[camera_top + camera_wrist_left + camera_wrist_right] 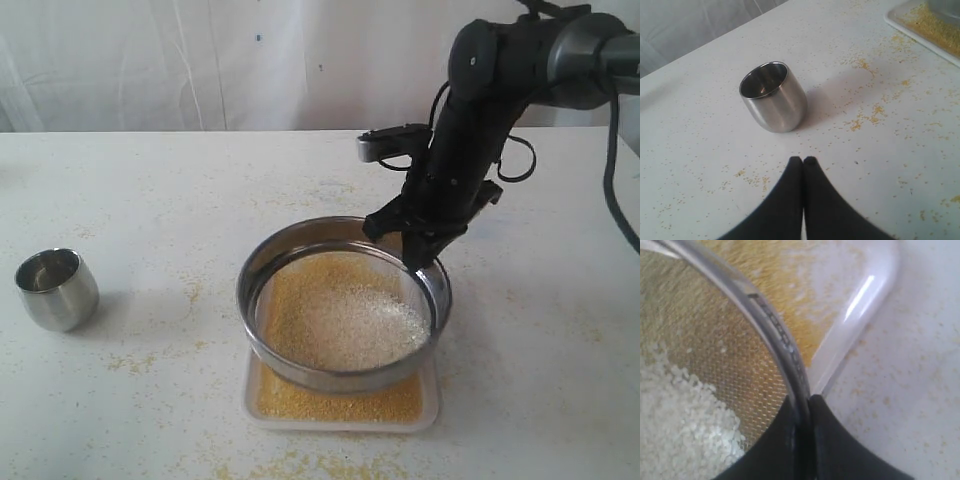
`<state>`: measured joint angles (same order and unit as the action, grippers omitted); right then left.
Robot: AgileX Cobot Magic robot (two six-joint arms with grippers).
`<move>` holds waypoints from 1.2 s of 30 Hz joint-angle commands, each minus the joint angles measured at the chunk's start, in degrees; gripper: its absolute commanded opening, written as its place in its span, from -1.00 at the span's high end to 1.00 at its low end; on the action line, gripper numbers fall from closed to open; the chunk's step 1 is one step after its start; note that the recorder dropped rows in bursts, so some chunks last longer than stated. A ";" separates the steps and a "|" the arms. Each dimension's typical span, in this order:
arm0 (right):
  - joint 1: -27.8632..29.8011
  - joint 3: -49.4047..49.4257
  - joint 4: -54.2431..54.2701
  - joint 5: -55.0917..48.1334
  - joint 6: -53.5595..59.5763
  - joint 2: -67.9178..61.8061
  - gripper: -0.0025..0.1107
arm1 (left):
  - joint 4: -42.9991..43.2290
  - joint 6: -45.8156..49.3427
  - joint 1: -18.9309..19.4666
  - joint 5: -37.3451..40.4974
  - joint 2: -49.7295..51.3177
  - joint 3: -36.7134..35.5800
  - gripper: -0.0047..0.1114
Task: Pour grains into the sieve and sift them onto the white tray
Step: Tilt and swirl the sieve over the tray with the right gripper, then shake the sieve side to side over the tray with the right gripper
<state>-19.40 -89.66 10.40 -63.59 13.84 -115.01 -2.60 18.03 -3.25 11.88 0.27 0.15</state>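
Two lots of grains point(345, 322): sieve point(330, 378) over white tray point(434, 400)

Lower centre, exterior view: the sieve sits over the white tray and covers most of it. Pale coarse grains are heaped on the mesh. Fine yellow ones are spread on the tray beneath, showing along its near edge. Right gripper point(420, 258) pinches the sieve's rim at its upper right, one finger inside, one outside. Left gripper point(803, 162) is pressed together, holding nothing, over the table point(150, 180) near a steel cup point(57, 288) standing upright at far left. Stray yellow grains dot the table.
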 commanded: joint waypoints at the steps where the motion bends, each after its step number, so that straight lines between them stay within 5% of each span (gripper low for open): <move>1: -0.04 0.29 14.10 -6.37 24.96 0.38 0.96 | -0.34 -0.05 -0.25 0.07 -0.27 -0.15 0.90; 2: -0.01 0.44 12.03 -3.69 20.50 0.40 0.96 | -0.34 -0.05 -0.25 0.07 -0.27 -0.15 0.90; 4: 0.19 0.44 2.23 5.33 -8.33 0.50 0.96 | -0.34 -0.05 -0.25 0.07 -0.27 -0.15 0.90; 5: 0.19 0.44 4.90 3.81 -4.01 0.51 0.96 | -0.34 -0.05 -0.25 0.07 -0.27 -0.15 0.90; 7: -0.25 0.29 17.01 -4.56 23.80 0.51 0.96 | -0.34 -0.05 -0.25 0.07 -0.27 -0.15 0.90; 8: -0.52 0.29 16.44 -4.83 25.29 0.51 0.96 | -0.34 -0.05 -0.25 0.07 -0.27 -0.15 0.90; 11: -0.08 0.41 0.44 6.72 -12.67 0.60 0.96 | -0.34 -0.05 -0.25 0.07 -0.27 -0.15 0.90; 14: -0.74 0.28 16.77 -6.37 25.87 0.60 0.96 | -0.34 -0.05 -0.25 0.07 -0.27 -0.15 0.90; 15: -0.85 0.56 16.64 -6.37 27.79 0.60 0.96 | -0.34 -0.05 -0.25 0.07 -0.27 -0.15 0.90; 18: 0.05 0.56 -0.46 6.44 -10.20 0.73 0.96 | -0.34 -0.05 -0.25 0.07 -0.27 -0.15 0.90; 19: 0.05 0.56 -0.02 5.35 -10.75 0.73 0.96 | -0.34 -0.05 -0.25 0.07 -0.27 -0.15 0.90; 22: -0.30 0.59 18.91 -6.37 27.38 0.85 0.96 | -0.34 -0.05 -0.25 0.07 -0.27 -0.15 0.90; 24: 0.15 0.57 16.96 -2.27 22.14 0.85 0.96 | -0.34 -0.05 -0.25 0.07 -0.27 -0.15 0.90; 27: 0.92 0.72 4.84 7.01 -9.29 1.27 0.96 | -0.34 -0.05 -0.25 0.07 -0.27 -0.15 0.90; 28: 0.77 0.72 8.31 4.58 -1.00 1.38 0.96 | -0.34 -0.05 -0.25 0.07 -0.27 -0.15 0.90; 29: 0.51 0.72 18.95 -4.74 22.87 1.38 0.96 | -0.34 -0.05 -0.25 0.07 -0.27 -0.15 0.90; 30: 0.51 0.98 21.16 -6.37 28.47 1.38 0.96 | -0.34 -0.05 -0.25 0.07 -0.27 -0.15 0.90; 32: 0.99 1.12 14.65 -0.30 18.99 1.38 0.96 | -0.34 -0.05 -0.25 0.07 -0.27 -0.15 0.90; 34: 1.10 1.12 2.33 4.70 -7.98 1.76 0.96 | -0.34 -0.05 -0.25 0.07 -0.27 -0.15 0.90; 36: 0.52 1.12 19.47 -6.37 25.63 1.70 0.96 | -0.34 -0.05 -0.25 0.07 -0.27 -0.15 0.90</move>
<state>-18.37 -88.43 17.37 -60.83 20.66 -114.38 -2.60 18.03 -3.25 11.88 0.27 0.15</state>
